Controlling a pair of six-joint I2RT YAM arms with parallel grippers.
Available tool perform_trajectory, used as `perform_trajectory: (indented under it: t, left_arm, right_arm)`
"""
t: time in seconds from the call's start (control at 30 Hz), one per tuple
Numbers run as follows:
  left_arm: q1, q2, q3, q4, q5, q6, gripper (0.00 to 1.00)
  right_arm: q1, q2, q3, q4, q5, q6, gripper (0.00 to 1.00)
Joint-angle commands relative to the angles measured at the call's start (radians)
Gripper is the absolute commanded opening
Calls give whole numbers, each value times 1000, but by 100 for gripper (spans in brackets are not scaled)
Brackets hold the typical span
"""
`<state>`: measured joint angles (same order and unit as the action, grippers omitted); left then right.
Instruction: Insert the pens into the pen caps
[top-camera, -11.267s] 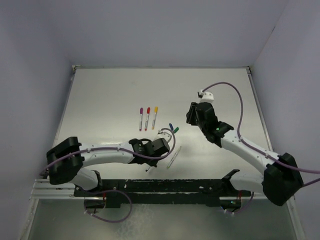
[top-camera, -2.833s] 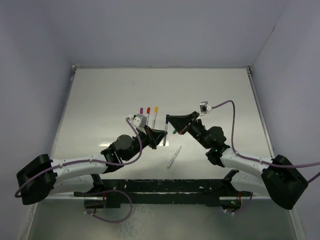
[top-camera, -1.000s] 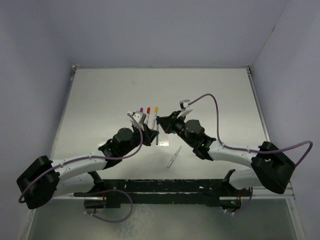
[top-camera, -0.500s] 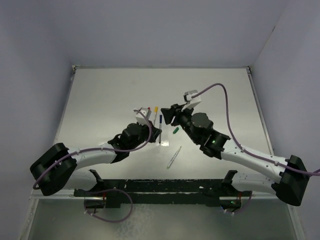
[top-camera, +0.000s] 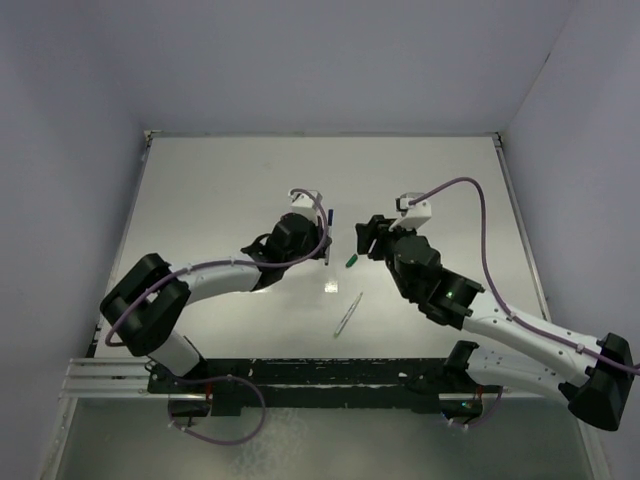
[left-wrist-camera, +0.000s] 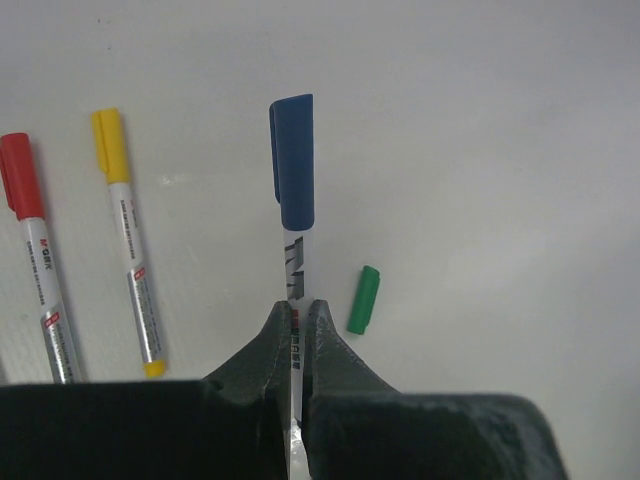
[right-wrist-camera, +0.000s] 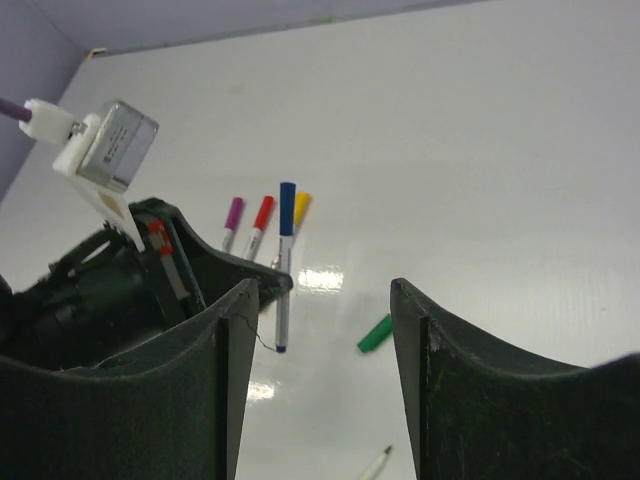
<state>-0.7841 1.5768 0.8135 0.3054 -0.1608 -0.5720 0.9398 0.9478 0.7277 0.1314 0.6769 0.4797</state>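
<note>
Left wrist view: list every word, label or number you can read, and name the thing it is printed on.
Blue-capped pen: bold black print below the cap, partly hidden by the left gripper; unreadable.
Yellow-capped pen: small print along the barrel; too blurred to read.
Red-capped pen: small print along the barrel; too blurred to read.
Green cap: no print visible.

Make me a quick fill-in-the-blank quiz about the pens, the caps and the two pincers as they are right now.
1. The left pincer is shut on the pen wearing the ____ cap.
2. The loose cap lying beside that pen is ____.
3. The right pincer is ____ and holds nothing.
Missing words: blue, green, open.
</note>
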Motion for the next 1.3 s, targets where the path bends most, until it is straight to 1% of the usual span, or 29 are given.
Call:
perform_trajectory:
  t: [0.0,0.17,0.33,0.53,0.6,0.7,0.77,0.87,1.0,1.07,1.13,1.2,1.27]
  left_arm:
    - [41,93,106,-128,15,30,0]
    - [68,213,214,-217,33,50,1]
    - [89,305,301,-252,41,56,3]
    - [105,396,392,-323,28,55,8]
    - [106,411,404,-338,23,46,13]
    - [109,422,406,-345,21,34,27]
    - [108,420,406,-343,23,35,32]
    - [108,396,406,-334,24,46,35]
    - [109,326,405,-329,33,66,37]
    - [108,275,394,-322,43,77,38]
    - [106,220,369,-310,52,81,38]
    - [105,161,334,-298,60,81,39]
    - [104,102,289,-280,71,77,39]
  right_arm:
    - [-5,-51,-35,-76,81,76,57]
    - [-7,-73,-56,-111,97,100,58]
    - [-9,-77,-74,-126,96,123,58]
    - [-9,-80,-95,-145,96,150,58]
    - [-9,-82,-101,-146,95,154,58]
    - [-9,-76,-107,-139,95,154,58]
    - [-10,-68,-108,-132,95,151,58]
    - [-10,-48,-109,-121,97,152,58]
    - [-11,-20,-104,-113,118,163,60]
    - [-16,0,-93,-126,136,183,62]
    - [-32,29,-73,-153,133,215,62]
    - [-69,63,-43,-176,94,236,60]
    - [-128,104,-26,-197,16,263,57]
